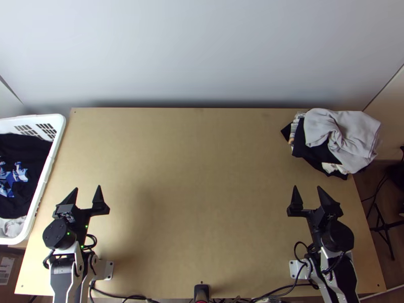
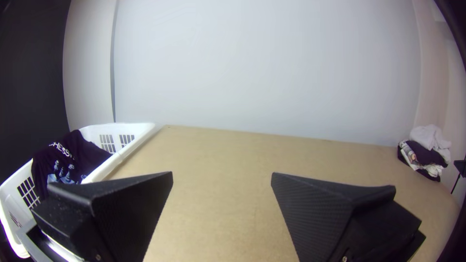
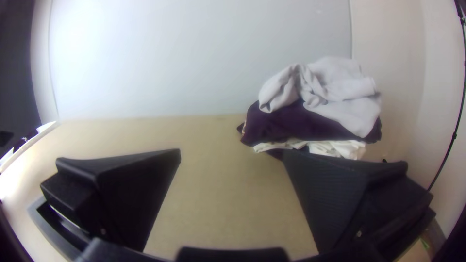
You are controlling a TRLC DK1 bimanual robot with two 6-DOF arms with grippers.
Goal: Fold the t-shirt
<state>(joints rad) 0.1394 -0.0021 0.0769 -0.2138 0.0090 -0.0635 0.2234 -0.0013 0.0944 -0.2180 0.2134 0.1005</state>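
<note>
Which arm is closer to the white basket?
Left. The left arm stands just beside the basket; the right arm is across the table, near the clothes pile.

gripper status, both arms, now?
Left gripper: open, fingers apart, holding nothing.
Right gripper: open, fingers apart, holding nothing.

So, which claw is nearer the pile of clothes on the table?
The right claw, open, below the pile in the top view; the left claw is across the table, near the white laundry basket.
</note>
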